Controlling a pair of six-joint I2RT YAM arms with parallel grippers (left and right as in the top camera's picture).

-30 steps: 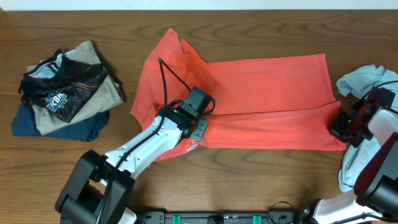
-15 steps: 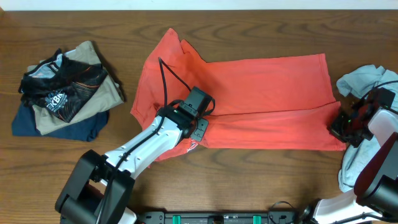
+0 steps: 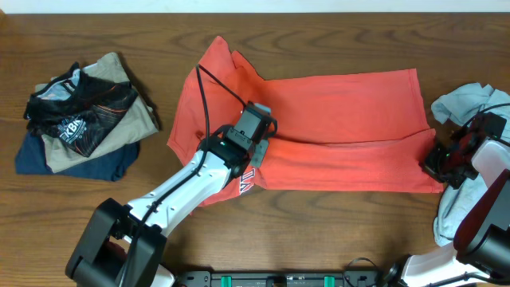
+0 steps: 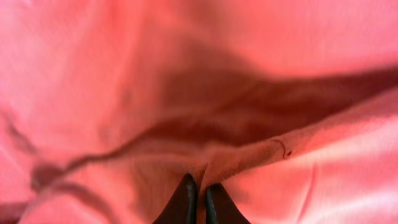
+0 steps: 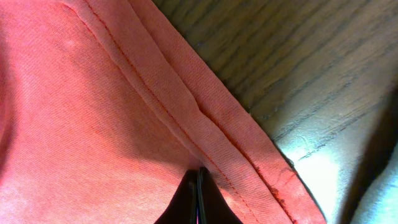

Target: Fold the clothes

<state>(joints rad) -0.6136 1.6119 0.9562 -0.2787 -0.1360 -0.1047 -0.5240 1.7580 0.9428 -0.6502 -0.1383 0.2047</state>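
Observation:
The coral-red T-shirt (image 3: pixel 335 119) lies spread across the middle of the table, its near part folded up over itself. My left gripper (image 3: pixel 256 153) is shut on a fold of the red cloth (image 4: pixel 249 158) near the shirt's left middle. A bit of white lettering (image 3: pixel 246 182) shows below it. My right gripper (image 3: pixel 434 163) is shut on the shirt's hem (image 5: pixel 205 118) at its near right corner. The pale grey-blue shirt (image 3: pixel 470 100) lies crumpled at the right edge, partly under my right arm.
A pile of other clothes (image 3: pixel 80 119), black, tan and dark blue, sits at the far left. Bare wooden table (image 3: pixel 335 231) runs along the near side, and it shows in the right wrist view (image 5: pixel 298 56).
My left gripper has moved a little up and away with the red cloth, lifting the fold and baring more white lettering. The right gripper has not moved.

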